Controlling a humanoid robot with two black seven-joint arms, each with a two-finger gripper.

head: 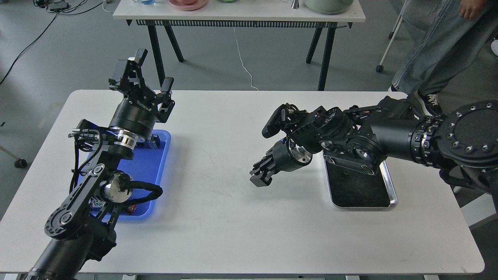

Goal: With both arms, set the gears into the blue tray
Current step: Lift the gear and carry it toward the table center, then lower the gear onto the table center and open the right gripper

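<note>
The white rectangular worktop (218, 202) with rounded corners lies under both pincers. A shiny steel tray with a black inside (360, 190) rests on it just right of the right pincer, partly hidden. Beyond both pincers stands a second white table on black legs (241, 15), bearing a pink round dish (188, 4) and a grey-green bowl (328, 5). A person in blue jeans (435, 46) stands far right of them, on the grey floor (78, 50).
</note>
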